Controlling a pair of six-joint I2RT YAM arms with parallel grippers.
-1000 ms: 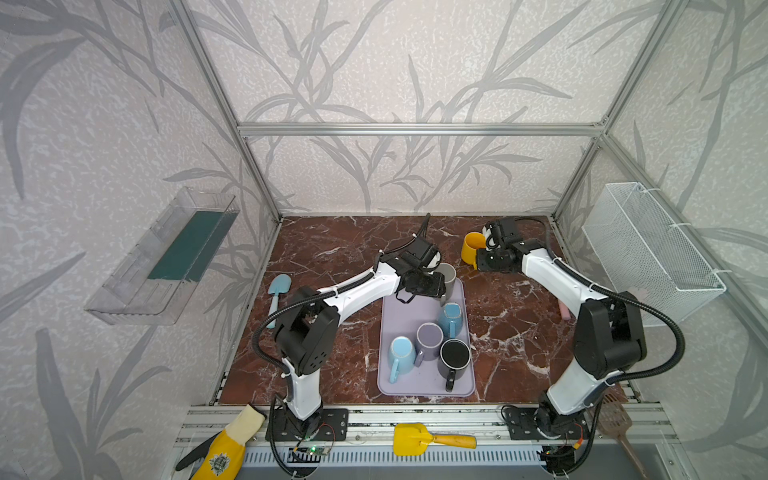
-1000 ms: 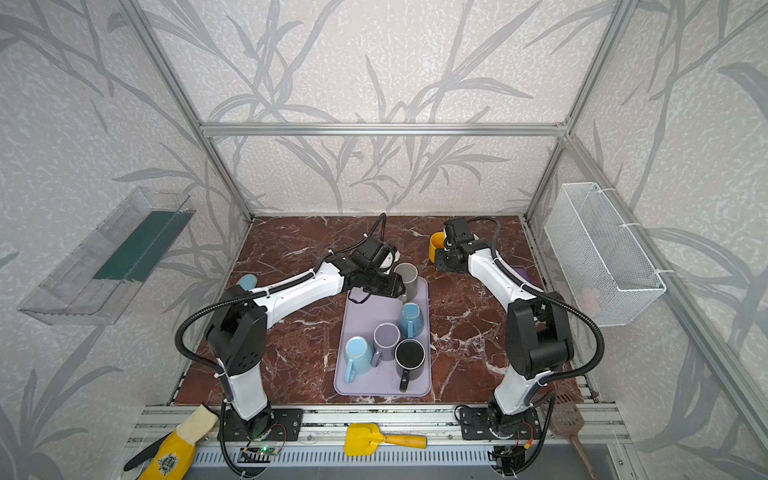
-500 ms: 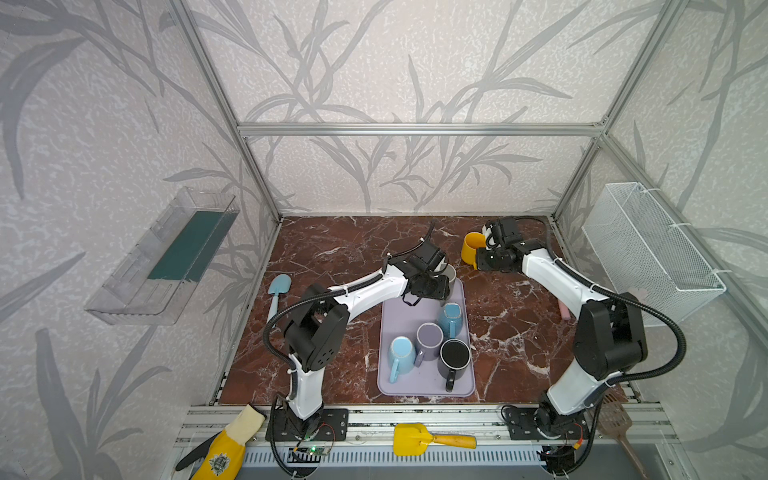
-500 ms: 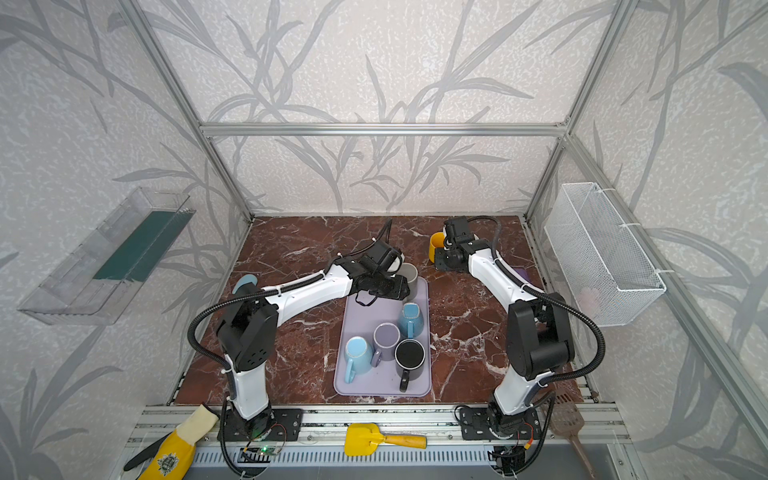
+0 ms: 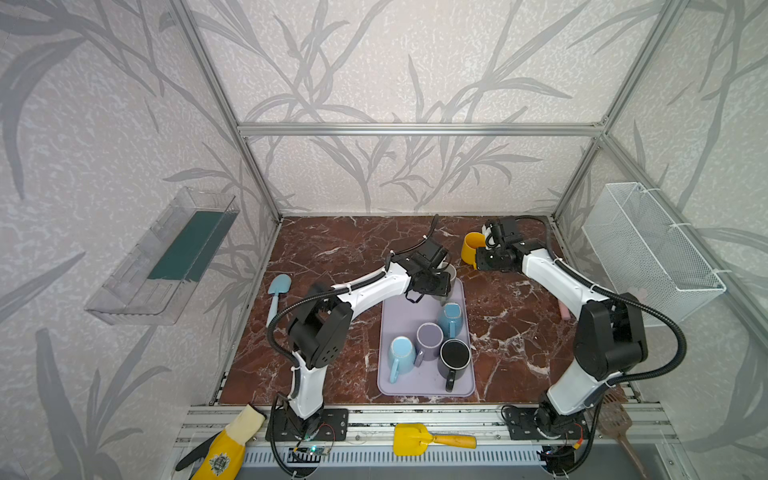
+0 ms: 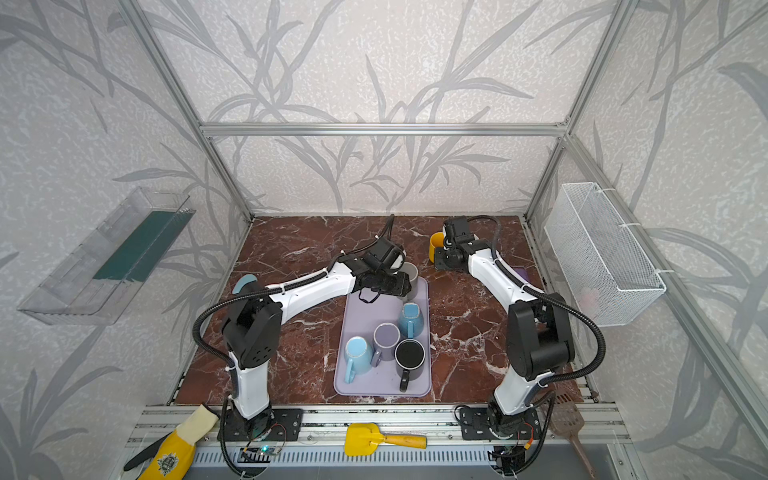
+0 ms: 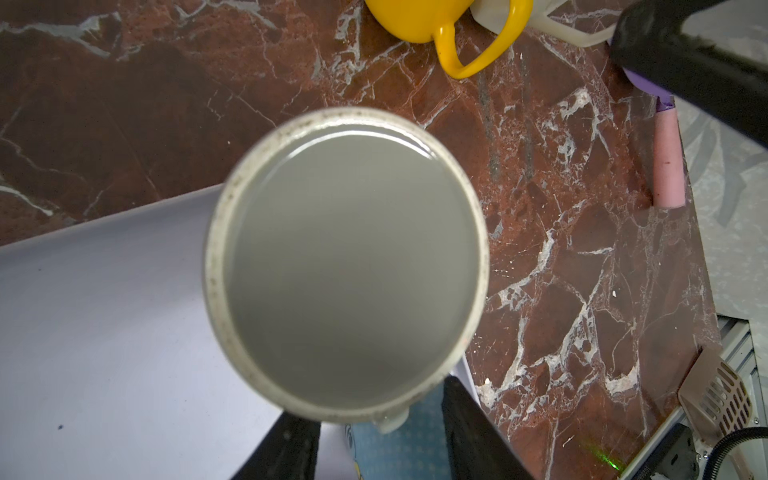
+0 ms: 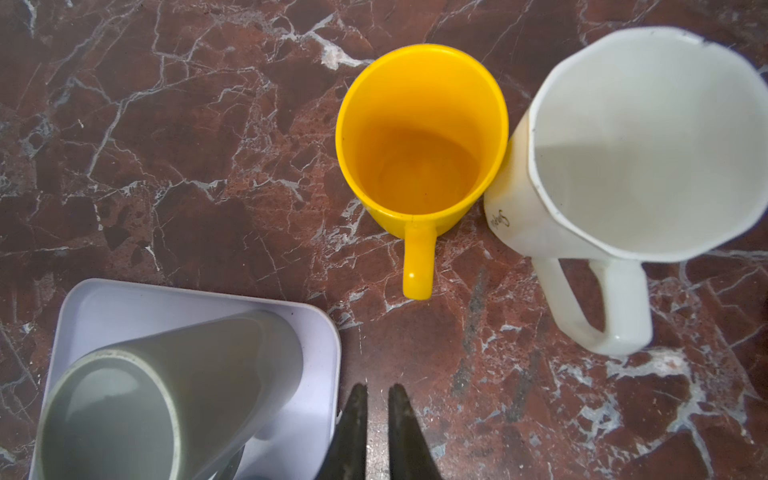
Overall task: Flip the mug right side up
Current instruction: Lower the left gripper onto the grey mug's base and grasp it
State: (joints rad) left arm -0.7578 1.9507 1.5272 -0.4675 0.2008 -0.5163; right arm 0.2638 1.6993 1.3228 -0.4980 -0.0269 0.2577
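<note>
Shifted farther over the lilac plastic tray (image 5: 401, 316) since the earlier frame, left gripper (image 7: 380, 436) stands spread astride the handle (image 7: 390, 419) of the grey ceramic mug (image 7: 349, 257); right gripper (image 8: 377, 399) pressed together.

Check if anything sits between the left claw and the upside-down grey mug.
Nothing visible. The left claw is at the grey mug on the far corner of the tray, its fingers either side of the handle. The darker blue mug stands close on the near side; the yellow mug stands apart.
</note>
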